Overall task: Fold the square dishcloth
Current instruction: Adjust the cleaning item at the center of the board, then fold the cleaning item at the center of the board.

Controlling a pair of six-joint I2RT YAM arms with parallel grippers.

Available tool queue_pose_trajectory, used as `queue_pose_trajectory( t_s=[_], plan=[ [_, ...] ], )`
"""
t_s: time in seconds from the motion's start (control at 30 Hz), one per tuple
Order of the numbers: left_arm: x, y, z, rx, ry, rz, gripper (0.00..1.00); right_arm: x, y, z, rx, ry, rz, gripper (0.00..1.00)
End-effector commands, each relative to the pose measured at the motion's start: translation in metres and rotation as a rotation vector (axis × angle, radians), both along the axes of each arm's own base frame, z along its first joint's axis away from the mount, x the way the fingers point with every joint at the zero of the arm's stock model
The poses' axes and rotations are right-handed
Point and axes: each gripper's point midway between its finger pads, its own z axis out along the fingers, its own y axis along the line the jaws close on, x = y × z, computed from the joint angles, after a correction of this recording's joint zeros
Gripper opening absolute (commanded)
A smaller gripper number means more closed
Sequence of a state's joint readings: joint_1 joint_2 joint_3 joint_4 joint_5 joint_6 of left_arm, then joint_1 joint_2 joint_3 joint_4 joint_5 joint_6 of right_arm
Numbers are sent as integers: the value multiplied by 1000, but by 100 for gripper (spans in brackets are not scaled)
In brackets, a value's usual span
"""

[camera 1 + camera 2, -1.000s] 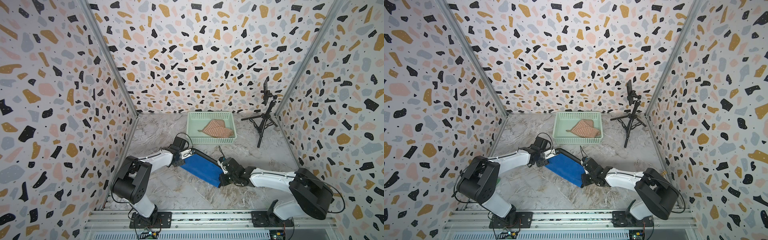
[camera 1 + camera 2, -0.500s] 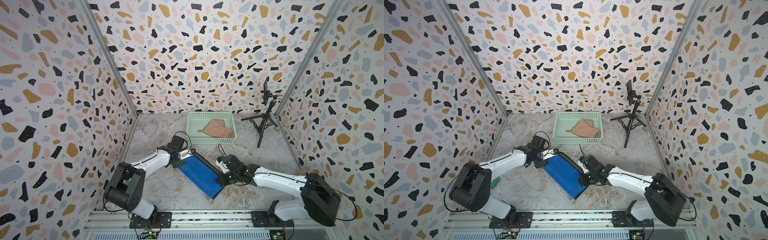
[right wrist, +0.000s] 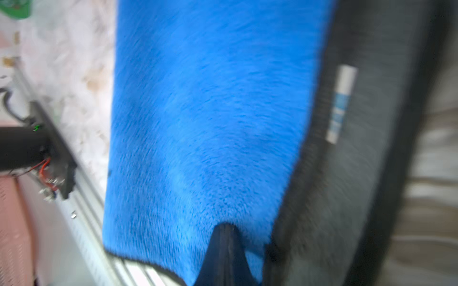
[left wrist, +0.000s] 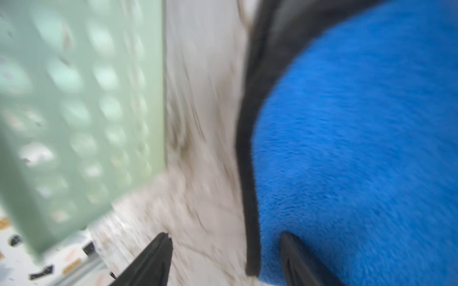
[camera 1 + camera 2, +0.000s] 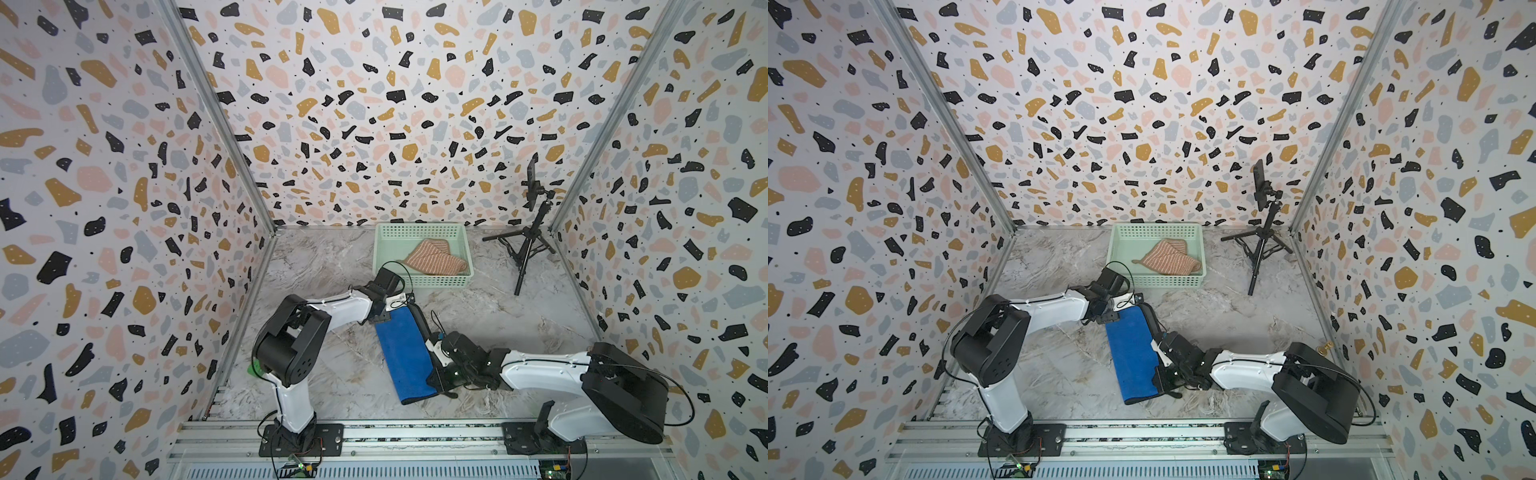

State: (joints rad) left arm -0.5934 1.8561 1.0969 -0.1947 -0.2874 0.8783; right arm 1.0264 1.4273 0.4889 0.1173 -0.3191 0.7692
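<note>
The dishcloth [image 5: 408,358] lies low in the middle of both top views as a long blue strip on the marbled surface [image 5: 332,374]. It already looks folded once, with its dark grey back showing along the right edge. The right hand [image 5: 441,380] sits at the strip's lower right corner. In its wrist view that hand [image 3: 226,232] is pinched tight, and the blue pile puckers round its tip, so we judge that it holds the cloth there. The left hand [image 5: 388,315] is at the strip's upper end, and in its wrist view [image 4: 224,241] the fingers stand wide. One finger is over the blue pile and the other over bare surface, with the dark hem between them; it grips nothing.

We take the step in hand to be squaring the strip for the second fold. To do it well, we should close the left hand on both layers at the hem, not the top one alone. Then we should keep the cloth lightly taut between the two hands and carry one end over the other so the corners meet.

Above the strip a pale green basket [image 5: 424,283] holds a striped cloth [image 5: 436,259], close enough for the left arm to brush it.
</note>
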Motion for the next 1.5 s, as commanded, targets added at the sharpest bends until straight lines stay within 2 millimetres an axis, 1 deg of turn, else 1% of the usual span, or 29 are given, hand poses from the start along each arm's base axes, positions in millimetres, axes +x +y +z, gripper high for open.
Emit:
queue_pose_trajectory(
  t_s=[0.0, 0.07, 0.13, 0.2, 0.23, 0.27, 0.3, 0.33, 0.37, 0.4, 0.43, 0.47, 0.5, 0.57, 0.6, 0.7, 0.77, 0.83, 0.93, 0.97, 1.07, 1.13, 1.2, 1.33, 1.47],
  plan=[
    [4, -34, -17, -22, 2, -69, 74, -23, 3, -11, 33, 137, -34, 0],
    [11, -51, -12, -63, -23, -92, 75, -20, 10, 1, 79, 121, -32, 1],
    [16, -62, 1, -116, -40, -91, 76, -17, 11, 16, 92, 94, -20, 3],
    [17, -62, 21, -172, -58, -89, 76, -7, 7, 32, 111, 68, -29, 5],
    [14, -59, 31, -202, -59, -88, 77, 1, 4, 40, 123, 49, -39, 6],
    [9, -56, 46, -245, -54, -91, 78, 8, 0, 45, 128, 37, -53, 6],
    [2, -50, 59, -291, -36, -90, 79, 19, -6, 49, 130, 20, -78, 5],
    [-10, -43, 66, -326, 9, -90, 80, 30, -10, 52, 131, -3, -95, 4],
    [-20, -38, 83, -374, 24, -95, 80, 41, -13, 55, 133, -26, -112, 3],
    [-31, -31, 94, -402, 47, -94, 80, 53, -14, 58, 135, -48, -130, 2],
    [-45, -22, 98, -411, 76, -95, 80, 64, -14, 59, 131, -58, -140, 1],
    [-60, -16, 99, -408, 114, -107, 80, 75, -11, 59, 130, -62, -145, 1],
    [-79, -9, 102, -403, 140, -129, 80, 88, -7, 62, 138, -64, -153, 0],
    [-115, 2, 98, -393, 215, -165, 78, 109, 8, 61, 160, -49, -143, 0],
    [-132, 4, 97, -401, 250, -186, 78, 119, 14, 58, 159, -41, -144, 0],
    [-193, 11, 86, -384, 388, -271, 76, 145, 33, 44, 166, -12, -137, 0],
    [-225, 10, 78, -368, 440, -333, 76, 159, 39, 33, 153, 2, -140, 0],
    [-250, 5, 72, -354, 459, -394, 76, 170, 37, 18, 120, 16, -169, 0],
    [-273, -8, 67, -347, 485, -463, 76, 178, 27, 3, 80, -5, -218, 0],
    [-277, -13, 64, -340, 491, -482, 76, 179, 23, -1, 67, -14, -228, 0],
    [-280, -26, 56, -304, 496, -522, 75, 174, 14, -13, 31, -11, -240, 0],
    [-280, -37, 52, -295, 502, -540, 73, 170, 8, -21, 12, -9, -244, 0],
    [-277, -47, 44, -266, 496, -554, 70, 166, 2, -28, -13, -8, -248, 0],
    [-270, -61, 27, -208, 489, -557, 64, 163, -3, -30, -16, -16, -258, 0],
    [-262, -69, 10, -153, 471, -545, 62, 163, -6, -30, -11, -36, -262, 0]
  ],
)
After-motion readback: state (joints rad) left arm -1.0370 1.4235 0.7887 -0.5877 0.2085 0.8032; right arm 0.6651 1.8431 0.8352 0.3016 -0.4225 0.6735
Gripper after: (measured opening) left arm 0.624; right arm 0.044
